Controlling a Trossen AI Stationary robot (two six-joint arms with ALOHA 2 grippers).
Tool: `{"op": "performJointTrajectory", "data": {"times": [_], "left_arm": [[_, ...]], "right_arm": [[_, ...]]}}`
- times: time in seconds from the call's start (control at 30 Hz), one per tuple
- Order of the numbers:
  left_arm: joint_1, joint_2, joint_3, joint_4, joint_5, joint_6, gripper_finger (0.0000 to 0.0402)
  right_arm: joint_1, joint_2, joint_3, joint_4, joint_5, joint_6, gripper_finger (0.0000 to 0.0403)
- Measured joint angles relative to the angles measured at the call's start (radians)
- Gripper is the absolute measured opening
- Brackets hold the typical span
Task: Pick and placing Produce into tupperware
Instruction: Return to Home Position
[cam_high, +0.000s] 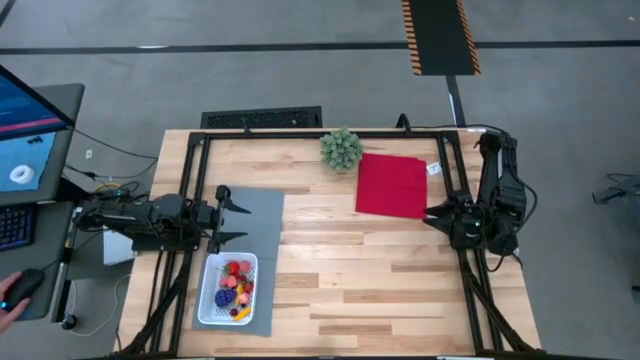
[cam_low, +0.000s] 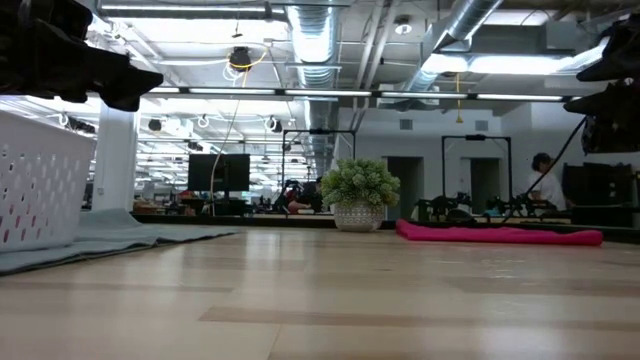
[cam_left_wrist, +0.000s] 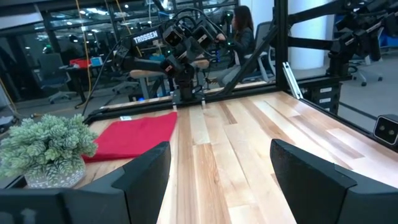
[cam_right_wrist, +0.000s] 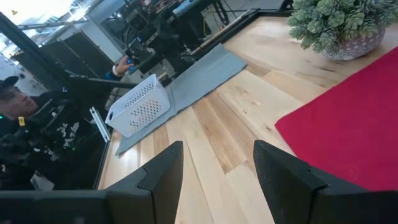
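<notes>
Dozen or so tiny toy fruits and vegetables (cam_high: 236, 284), red, pink, yellow and one purple ball, heaped inside small white mesh-walled rectangular plastic container (cam_high: 203, 305). Sits on flat grey mat (cam_high: 255, 215), near left part of pale wooden table (cam_high: 360, 280). Left gripper (cam_high: 243, 222) above the mat just beyond the container, clear of it, jaws wide apart, nothing held. Right gripper (cam_high: 436, 214) just off the right edge of square red cloth (cam_high: 392, 185), jaws apart, empty. Small green bushy plant in pale pot (cam_high: 341, 148) beside the cloth's far left corner.
</notes>
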Motion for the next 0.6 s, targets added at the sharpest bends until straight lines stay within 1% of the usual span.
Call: {"op": "performJointTrajectory", "data": {"times": [0.6], "left_arm": [[0.000, 0.000, 0.000, 0.000, 0.000, 0.005, 0.0269]], "right_arm": [[0.000, 0.000, 0.000, 0.000, 0.000, 0.000, 0.0219]]}}
